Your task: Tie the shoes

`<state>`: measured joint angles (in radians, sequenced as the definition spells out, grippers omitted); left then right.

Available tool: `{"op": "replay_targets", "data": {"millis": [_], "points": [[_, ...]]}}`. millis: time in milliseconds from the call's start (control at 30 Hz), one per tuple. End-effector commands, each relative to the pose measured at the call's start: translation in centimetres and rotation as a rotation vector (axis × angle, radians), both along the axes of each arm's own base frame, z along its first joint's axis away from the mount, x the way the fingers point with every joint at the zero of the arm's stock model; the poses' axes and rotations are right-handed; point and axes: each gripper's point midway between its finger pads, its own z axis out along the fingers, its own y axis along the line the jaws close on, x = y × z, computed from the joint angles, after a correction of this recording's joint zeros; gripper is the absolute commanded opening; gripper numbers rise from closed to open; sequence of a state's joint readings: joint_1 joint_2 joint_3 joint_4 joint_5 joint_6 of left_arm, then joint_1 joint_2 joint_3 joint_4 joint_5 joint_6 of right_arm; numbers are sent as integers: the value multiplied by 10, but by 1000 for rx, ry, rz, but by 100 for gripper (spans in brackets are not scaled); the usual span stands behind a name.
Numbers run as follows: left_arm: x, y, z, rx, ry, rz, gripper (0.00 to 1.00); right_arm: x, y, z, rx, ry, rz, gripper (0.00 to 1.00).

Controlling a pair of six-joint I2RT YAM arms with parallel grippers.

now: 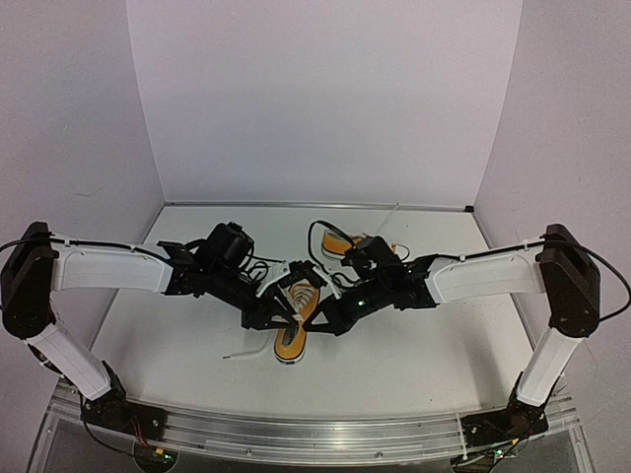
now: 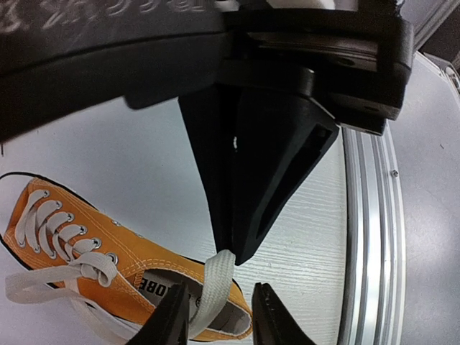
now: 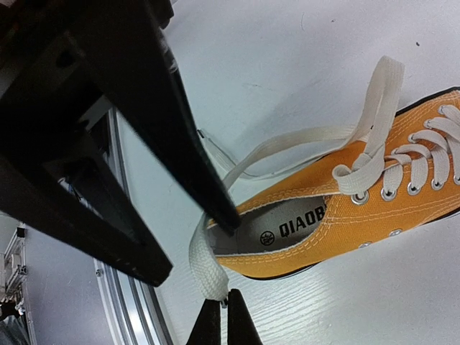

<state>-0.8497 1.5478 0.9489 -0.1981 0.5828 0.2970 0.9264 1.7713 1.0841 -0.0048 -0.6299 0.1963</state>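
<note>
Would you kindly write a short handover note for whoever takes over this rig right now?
Right hand: shut on a lace loop at the heel of the near shoe.
Left hand: open, jaws either side of that lace.
Far shoe: behind the arms, not held.
Done: near shoe's laces crossed at the top eyelets.
Left: bow on the near shoe, then the far shoe.

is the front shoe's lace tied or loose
Loose: no bow on the shoe; its lace runs free past the heel to the right gripper, pinched shut on it.
</note>
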Motion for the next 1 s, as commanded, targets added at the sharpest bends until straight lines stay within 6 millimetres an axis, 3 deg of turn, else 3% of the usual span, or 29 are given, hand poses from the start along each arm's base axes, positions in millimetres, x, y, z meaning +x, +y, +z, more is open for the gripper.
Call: {"op": "replay_targets", "data": {"millis": [0,67,200,300,500,667,967], "points": [[8,-15,26,-80,-54,-17,22,0,9,8,26,-1,16,3],[10,-15,25,-73,-51,0,21,1,8,7,23,-4,12,1],[14,-8,22,-50,-61,39,39,0,0,8,15,-17,-7,0],[21,3,22,-45,-85,85,42,-2,-11,9,9,-19,-29,0],[33,25,13,-22,-104,149,45,1,-35,17,19,-19,-85,0],[39,32,3,7,-116,157,46,4,-49,11,5,0,-121,0],[37,52,-45,177,-38,218,46,20,-58,-4,-32,23,-200,0]]}}
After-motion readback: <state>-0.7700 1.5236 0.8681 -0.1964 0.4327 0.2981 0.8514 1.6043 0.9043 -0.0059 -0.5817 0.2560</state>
